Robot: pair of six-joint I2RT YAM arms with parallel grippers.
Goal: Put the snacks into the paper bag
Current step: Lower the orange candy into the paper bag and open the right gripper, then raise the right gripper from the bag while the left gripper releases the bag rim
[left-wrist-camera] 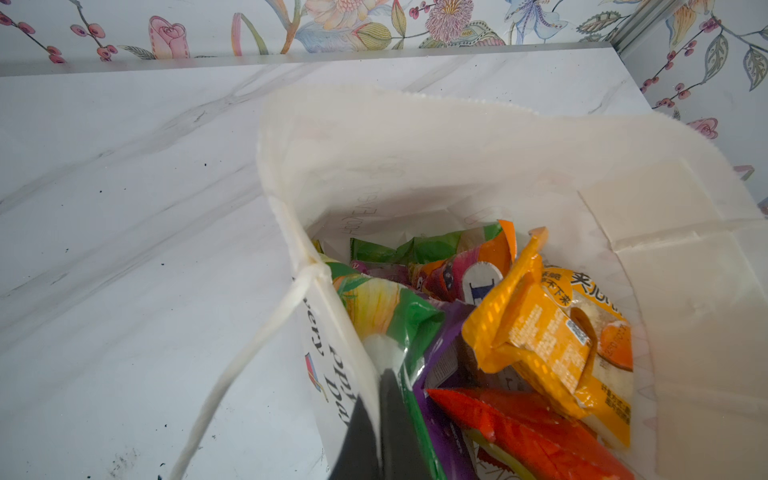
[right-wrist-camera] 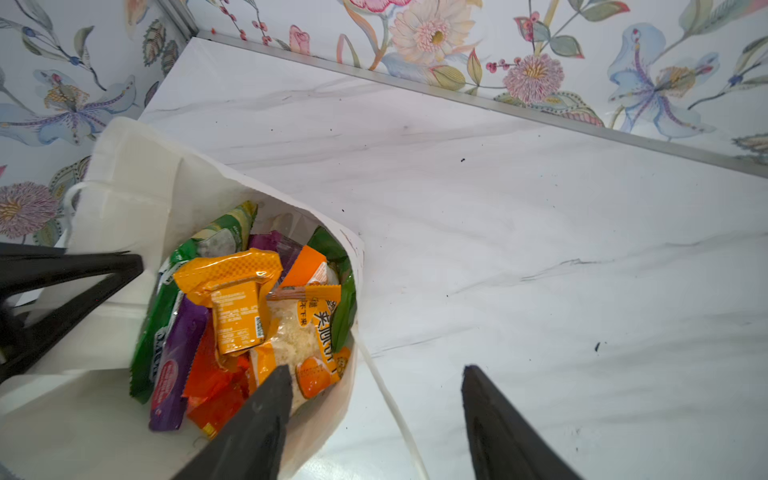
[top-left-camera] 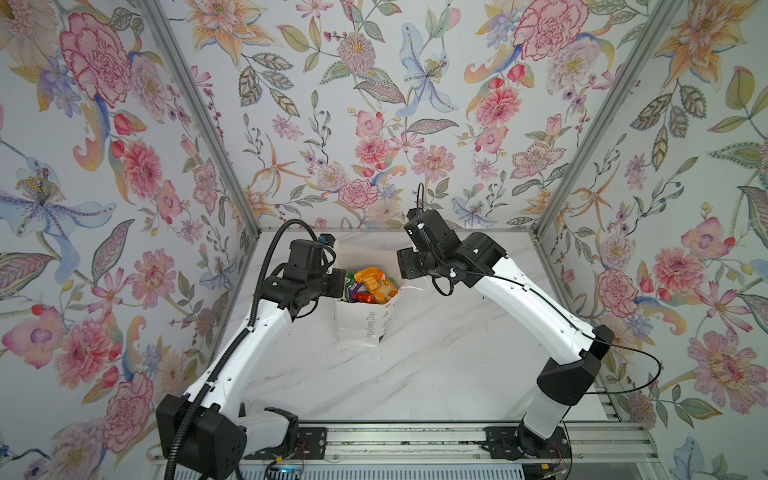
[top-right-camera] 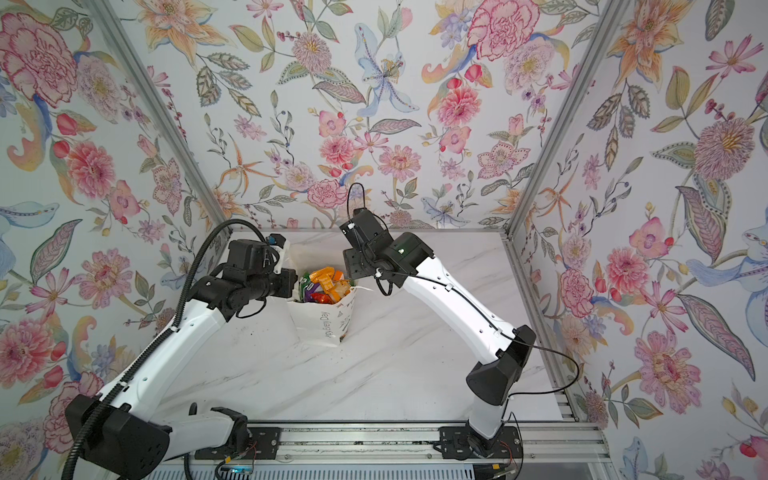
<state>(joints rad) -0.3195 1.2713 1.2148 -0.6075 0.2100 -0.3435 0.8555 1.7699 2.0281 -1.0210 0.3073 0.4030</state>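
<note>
Between floral walls (top-left-camera: 374,124), paper bag (top-left-camera: 361,324) sits on marble (top-left-camera: 436,365), perhaps dirt-specked.

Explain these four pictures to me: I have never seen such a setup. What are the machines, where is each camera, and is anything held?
Two robot arms, the left arm and the right arm, stand at the near edge of a marble-look table. The two wide pictures come from one camera pair high above; the two close ones come from a camera on each arm's wrist. On the table stands a white paper bag, and the snacks, glossy green, purple, orange and red packets, lie inside it. The left jaws are shut on the bag's wall, as the left wrist view shows. The right jaws stand open above the bag's rim and hold nothing.
</note>
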